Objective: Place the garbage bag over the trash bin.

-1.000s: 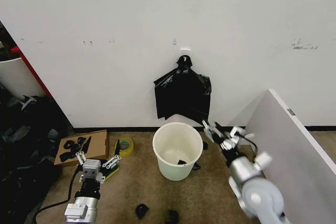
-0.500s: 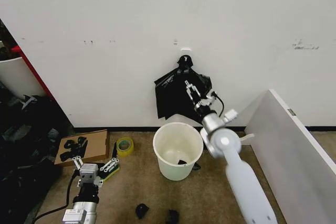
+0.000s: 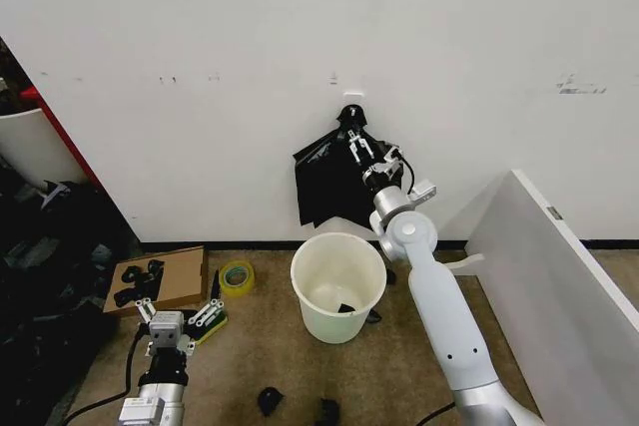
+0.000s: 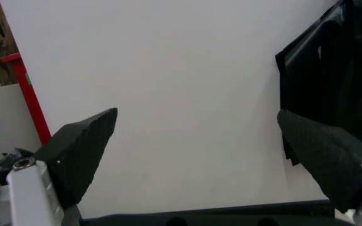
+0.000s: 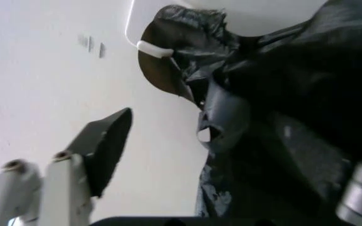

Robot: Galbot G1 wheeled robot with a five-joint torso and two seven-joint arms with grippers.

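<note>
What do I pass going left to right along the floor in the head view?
Cardboard box → left gripper → tape roll → trash bin → leaning white panel.

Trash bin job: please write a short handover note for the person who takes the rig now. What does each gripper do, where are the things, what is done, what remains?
Right gripper: open, raised against the black sheaf of bags that hangs on the wall, just below its top knot. Nothing gripped yet.
Left gripper: open, idle, low over the floor near the tape roll.
Trash bin: upright on the floor below the sheaf, unlined, with a small dark scrap inside.
Done: the reach to the bags.
Left: take one garbage bag, open it, fit it over the bin's rim.
</note>
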